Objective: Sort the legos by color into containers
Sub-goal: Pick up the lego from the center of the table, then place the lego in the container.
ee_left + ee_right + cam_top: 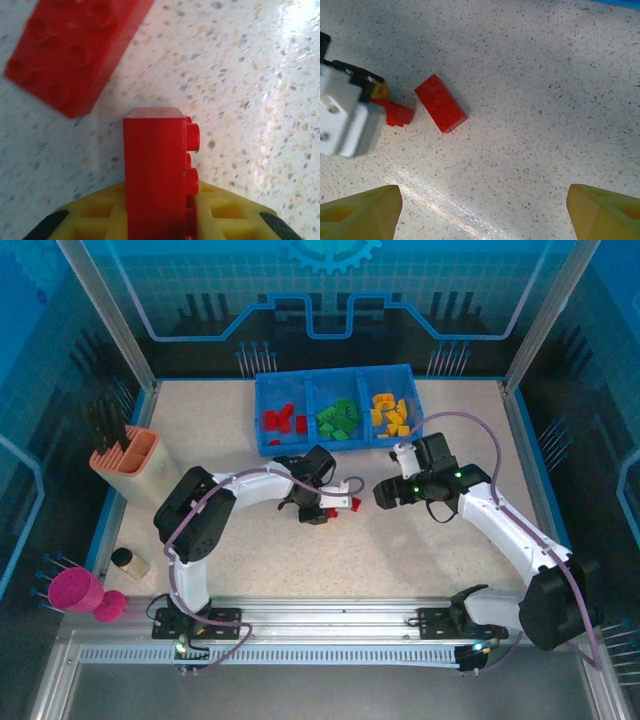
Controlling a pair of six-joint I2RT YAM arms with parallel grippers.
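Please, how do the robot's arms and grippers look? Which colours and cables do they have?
The left arm and right arm have white links, black joints and lilac cables. The fingers are yellow, with hollow lattice cells.

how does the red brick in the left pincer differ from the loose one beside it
The held brick is gripped in the left pincer, studs sideways; the loose brick lies on the table, studs up. The loose brick looks wider than the held one. Both are red.

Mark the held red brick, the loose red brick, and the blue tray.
held red brick (157,175), left wrist view, smooth face
loose red brick (441,103), right wrist view, studded top
blue tray (345,446), top external view, near wall
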